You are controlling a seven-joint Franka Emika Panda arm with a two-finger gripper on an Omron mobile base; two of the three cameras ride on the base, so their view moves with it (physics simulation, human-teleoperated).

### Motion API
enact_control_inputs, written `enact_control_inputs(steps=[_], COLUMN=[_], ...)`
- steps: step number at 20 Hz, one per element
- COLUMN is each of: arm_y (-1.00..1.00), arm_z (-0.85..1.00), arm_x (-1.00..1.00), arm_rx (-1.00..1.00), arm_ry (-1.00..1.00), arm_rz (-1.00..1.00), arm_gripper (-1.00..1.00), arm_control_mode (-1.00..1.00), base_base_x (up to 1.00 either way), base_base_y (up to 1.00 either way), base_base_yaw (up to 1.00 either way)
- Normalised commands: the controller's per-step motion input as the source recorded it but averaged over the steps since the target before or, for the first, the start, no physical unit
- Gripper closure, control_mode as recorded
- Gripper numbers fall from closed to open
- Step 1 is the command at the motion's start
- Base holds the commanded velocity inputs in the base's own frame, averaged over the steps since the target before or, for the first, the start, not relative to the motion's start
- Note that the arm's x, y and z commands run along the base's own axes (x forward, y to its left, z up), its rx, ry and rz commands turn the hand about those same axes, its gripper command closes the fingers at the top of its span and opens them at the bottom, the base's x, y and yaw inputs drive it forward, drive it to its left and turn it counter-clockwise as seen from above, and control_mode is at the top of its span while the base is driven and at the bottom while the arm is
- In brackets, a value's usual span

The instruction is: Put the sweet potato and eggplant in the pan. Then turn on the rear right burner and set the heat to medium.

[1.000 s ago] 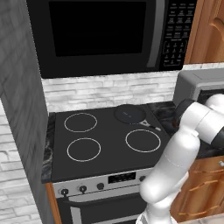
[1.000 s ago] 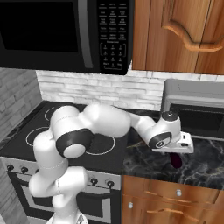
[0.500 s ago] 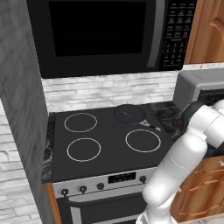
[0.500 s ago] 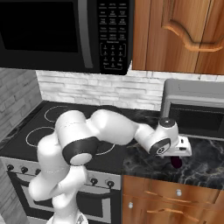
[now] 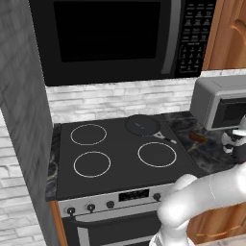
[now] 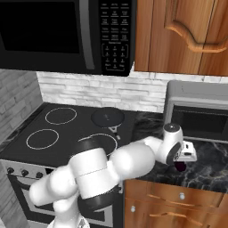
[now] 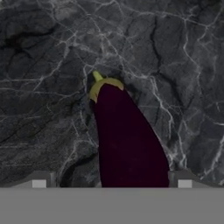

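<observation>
I had the two-finger gripper [image 7: 111,183] hanging directly over the glossy dark purple eggplant [image 7: 127,140], jaws spread to their widest and nothing between them yet. In the hand view the eggplant lay on the black marbled stone counter [image 7: 48,65], its long axis running from the yellow-green stem cap away from the hand toward the body that passed between the two fingertips [image 7: 38,180] — so the fingers stood on either side of its width, across the long axis, which I judged the right way round for a pinch. Whether the tips had come low enough to touch it I could not tell; they looked just clear of its flanks.

From the right base view the gripper [image 6: 181,159] sat low over the counter in front of the grey toaster oven [image 6: 200,111], with a sliver of the eggplant [image 6: 180,166] showing under it.

The shallow round dark skillet [image 5: 142,125] sat on the rear right zone of the black glass cooktop [image 5: 115,158], handle pointing toward the counter — and it held nothing. The dull reddish-brown sweet potato [image 5: 197,138] lay on the counter between pan and hand, just beside the cooktop's edge. So neither vegetable was in the pan, and the carry would run left and back from the hand.
</observation>
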Motion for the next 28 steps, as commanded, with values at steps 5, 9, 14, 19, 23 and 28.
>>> enact_control_inputs(steps=[5, 9, 14, 19, 23, 28], arm_y=[-0.04, -0.12, -0.16, -0.02, 0.0, 0.01], arm_z=[-0.2, -0.28, -0.41, -0.2, 0.0, 0.0], arm_x=[0.03, 0.07, 0.08, 0.05, 0.0, 0.0], arm_rx=[0.0, 0.01, 0.03, 0.02, 0.0, 0.0], arm_ry=[0.0, 0.0, 0.0, 0.0, 0.0, 0.0], arm_rz=[0.02, 0.02, 0.01, 0.01, 0.0, 0.0], arm_gripper=[-1.0, -1.0, -1.0, -1.0, 1.0, 1.0], arm_control_mode=[-1.0, -1.0, -1.0, -1.0, -1.0, -1.0], base_base_x=[0.0, 0.0, 0.0, 0.0, 0.0, 0.0], base_base_y=[0.0, 0.0, 0.0, 0.0, 0.0, 0.0], base_base_yaw=[0.0, 0.0, 0.0, 0.0, 0.0, 0.0])
